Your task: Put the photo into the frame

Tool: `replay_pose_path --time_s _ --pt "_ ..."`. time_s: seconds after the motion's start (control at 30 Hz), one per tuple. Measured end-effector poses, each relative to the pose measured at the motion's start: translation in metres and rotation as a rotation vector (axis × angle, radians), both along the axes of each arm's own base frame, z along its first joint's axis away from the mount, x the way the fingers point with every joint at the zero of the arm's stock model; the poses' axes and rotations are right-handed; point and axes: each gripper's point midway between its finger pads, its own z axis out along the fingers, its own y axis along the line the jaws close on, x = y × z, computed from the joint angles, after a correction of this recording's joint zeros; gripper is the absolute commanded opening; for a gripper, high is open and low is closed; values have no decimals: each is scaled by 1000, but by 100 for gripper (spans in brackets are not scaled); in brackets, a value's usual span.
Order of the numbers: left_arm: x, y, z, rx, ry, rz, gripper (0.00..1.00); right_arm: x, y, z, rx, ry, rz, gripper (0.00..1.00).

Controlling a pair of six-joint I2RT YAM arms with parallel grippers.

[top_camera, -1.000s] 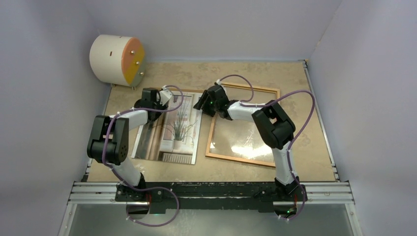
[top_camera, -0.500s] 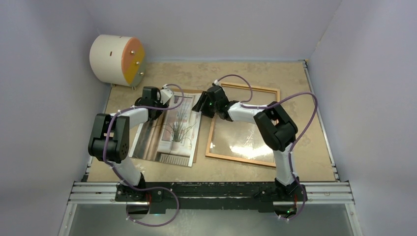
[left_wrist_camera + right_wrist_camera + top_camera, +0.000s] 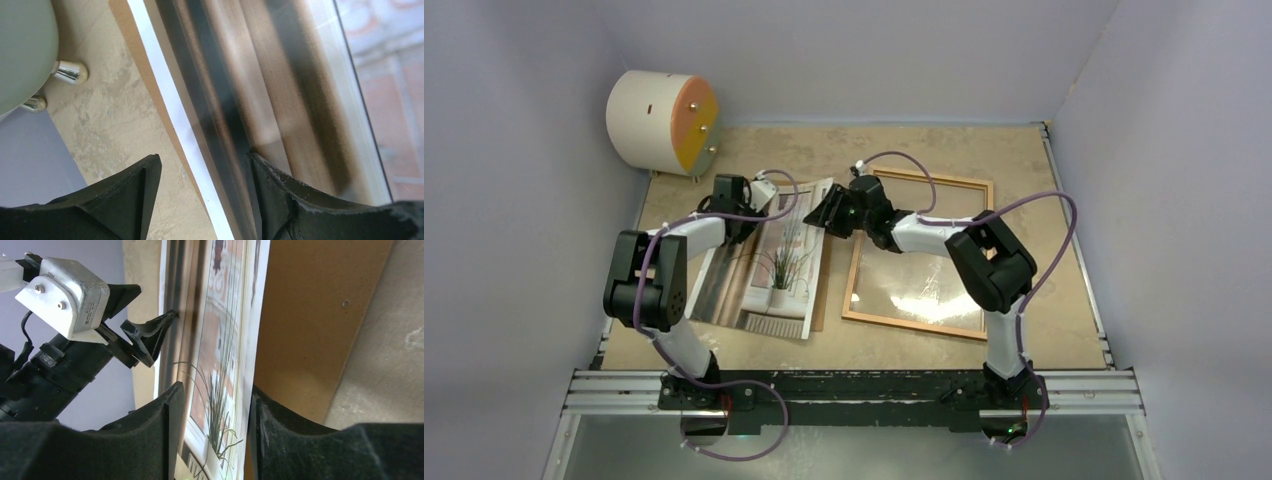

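Observation:
The photo [image 3: 774, 268], a glossy print of a spindly plant by a window, lies left of centre on a brown backing board [image 3: 820, 300]. Its right edge is raised off the board. The orange-brown frame [image 3: 914, 326] lies flat to its right. My left gripper [image 3: 761, 205] is open at the photo's far left edge. In the left wrist view [image 3: 204, 157] one finger rests on the photo [image 3: 280, 90] and the other is over the table. My right gripper [image 3: 822, 215] is open, and the photo's [image 3: 220, 340] right edge passes between its fingers [image 3: 216, 387], above the board [image 3: 310, 315].
A cream-and-orange cylinder [image 3: 662, 122] on small metal feet stands at the far left corner, close behind the left gripper. It also shows in the left wrist view [image 3: 25, 50]. Grey walls close the table on three sides. A metal rail [image 3: 1074, 240] runs along the right edge.
My right gripper has risen at the photo's far right corner. The photo's right side has lifted and shifted left, baring a strip of the brown board. The left gripper has barely moved.

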Motion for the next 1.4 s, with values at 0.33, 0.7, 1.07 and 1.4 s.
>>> replay_pose_path --time_s 0.33,0.7,1.07,1.4 --pt "-9 -2 2 -73 104 -5 75 -2 1 -19 -5 50 21 0" --pt "-4 29 53 -109 121 82 84 29 -102 86 -105 -115 -93 0" --pt "-11 26 58 -138 141 107 84 23 -327 297 -505 -453 -648 0" --pt "-31 26 54 -137 154 105 84 53 -271 194 -922 -244 -452 0"
